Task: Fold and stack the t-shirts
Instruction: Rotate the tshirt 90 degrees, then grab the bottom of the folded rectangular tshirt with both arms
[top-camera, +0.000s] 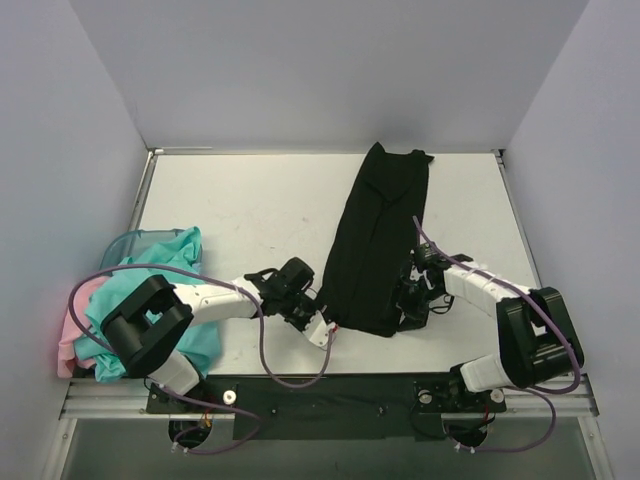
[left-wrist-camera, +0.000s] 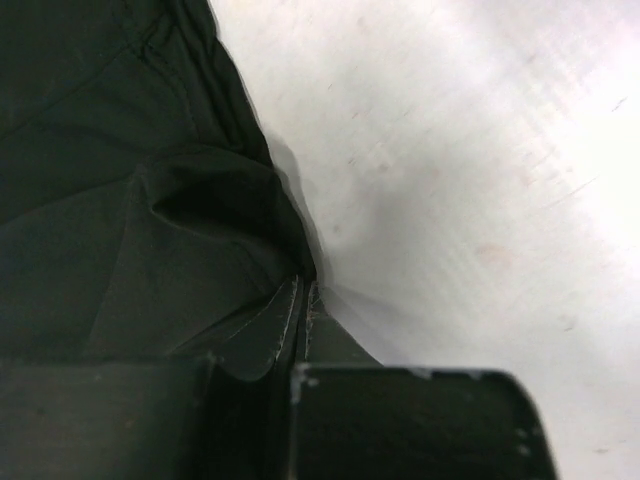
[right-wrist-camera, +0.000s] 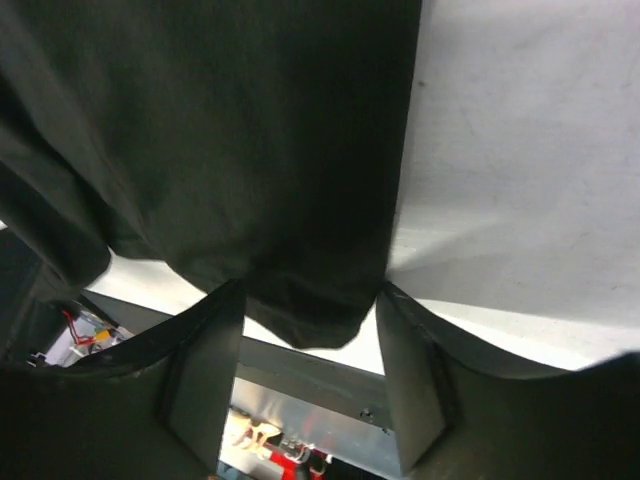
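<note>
The black t-shirt (top-camera: 378, 240) lies as a long narrow strip from the table's back to its front. My left gripper (top-camera: 322, 326) is at its near left corner, shut on the cloth's hem, which shows pinched between the jaws in the left wrist view (left-wrist-camera: 302, 300). The black cloth (left-wrist-camera: 120, 180) bunches up just beyond the jaws. My right gripper (top-camera: 408, 305) is at the near right corner, open. In the right wrist view (right-wrist-camera: 310, 340) a corner of the black shirt (right-wrist-camera: 220, 130) hangs between its spread fingers (right-wrist-camera: 205, 380).
Teal t-shirts (top-camera: 170, 265) and a pink one (top-camera: 75, 320) are piled at the left edge, over a translucent teal bin rim (top-camera: 135, 240). The table's front rail (right-wrist-camera: 300, 385) lies just below the right gripper. White walls close in the back and both sides.
</note>
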